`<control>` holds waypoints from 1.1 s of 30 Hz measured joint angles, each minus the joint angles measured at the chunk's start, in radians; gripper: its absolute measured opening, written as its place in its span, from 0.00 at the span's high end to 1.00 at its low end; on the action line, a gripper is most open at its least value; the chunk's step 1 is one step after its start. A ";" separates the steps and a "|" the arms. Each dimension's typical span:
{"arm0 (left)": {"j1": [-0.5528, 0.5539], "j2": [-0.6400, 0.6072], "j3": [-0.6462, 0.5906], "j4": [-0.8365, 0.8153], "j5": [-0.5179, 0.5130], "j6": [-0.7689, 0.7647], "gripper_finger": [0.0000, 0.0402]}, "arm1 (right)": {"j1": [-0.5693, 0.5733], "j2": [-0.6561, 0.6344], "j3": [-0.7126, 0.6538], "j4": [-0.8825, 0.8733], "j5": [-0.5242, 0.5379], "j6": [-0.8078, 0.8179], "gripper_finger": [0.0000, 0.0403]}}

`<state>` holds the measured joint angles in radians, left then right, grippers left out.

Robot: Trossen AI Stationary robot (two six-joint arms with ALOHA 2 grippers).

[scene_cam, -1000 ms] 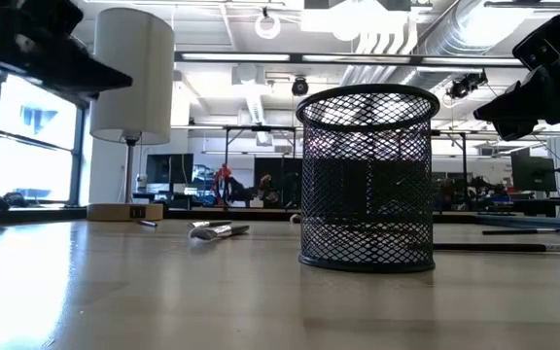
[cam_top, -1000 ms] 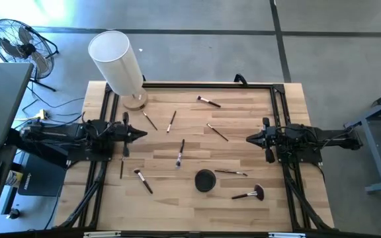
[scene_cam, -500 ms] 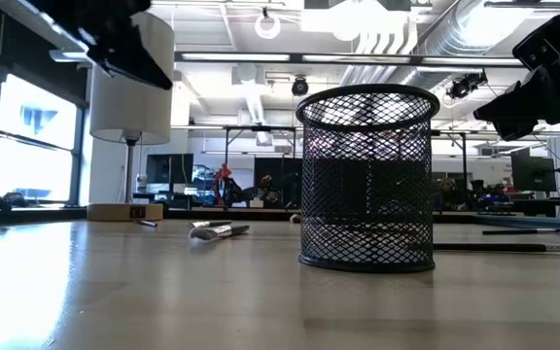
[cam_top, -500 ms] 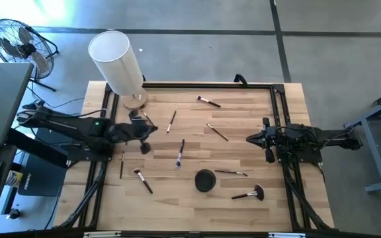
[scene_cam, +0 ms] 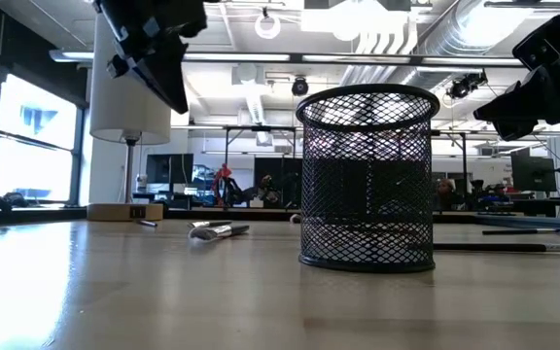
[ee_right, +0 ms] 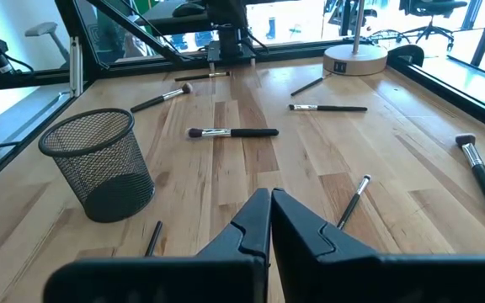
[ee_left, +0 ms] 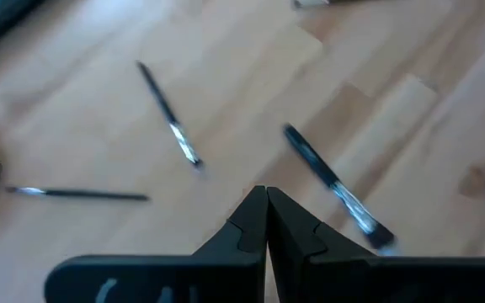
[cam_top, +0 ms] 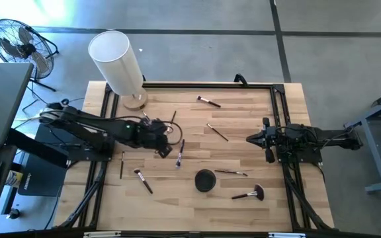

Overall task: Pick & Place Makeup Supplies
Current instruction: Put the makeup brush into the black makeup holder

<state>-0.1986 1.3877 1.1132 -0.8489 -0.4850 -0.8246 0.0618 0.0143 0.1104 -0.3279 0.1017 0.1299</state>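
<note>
Several slim makeup brushes lie flat and scattered on the wooden table (cam_top: 243, 112). One with a silver ferrule (cam_top: 180, 153) lies at the middle and also shows in the left wrist view (ee_left: 335, 185). One with a wide reddish-brown head (cam_top: 249, 194) lies near the front right. My left gripper (cam_top: 167, 147) is shut and empty. It hovers above the table just left of the middle brush, and the low view shows it high up (scene_cam: 168, 83). My right gripper (cam_top: 249, 139) is shut and empty, above the table's right side.
A black mesh cup (cam_top: 205, 180) stands at the front middle and shows large in the low view (scene_cam: 367, 180). A big white cylinder on a round wooden base (cam_top: 118, 63) stands at the far left corner. Black rails (cam_top: 210, 86) run along the table's edges.
My left gripper has swung from the table's left edge toward the middle, reaching out over the brushes and tipping its fingers downward. No brush has moved.
</note>
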 joint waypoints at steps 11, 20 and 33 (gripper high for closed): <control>0.000 0.101 0.034 0.007 0.180 -0.097 1.00 | 0.000 0.000 0.000 0.000 0.000 0.000 0.99; 0.002 0.102 0.034 0.010 0.191 -0.137 1.00 | 0.000 0.000 0.000 0.000 0.000 0.000 0.99; 0.002 0.187 0.034 0.014 0.253 -0.328 1.00 | 0.000 0.000 0.000 0.000 0.000 0.000 0.98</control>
<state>-0.1967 1.5743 1.1468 -0.8344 -0.2324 -1.1524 0.0620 0.0143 0.1104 -0.3283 0.1020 0.1303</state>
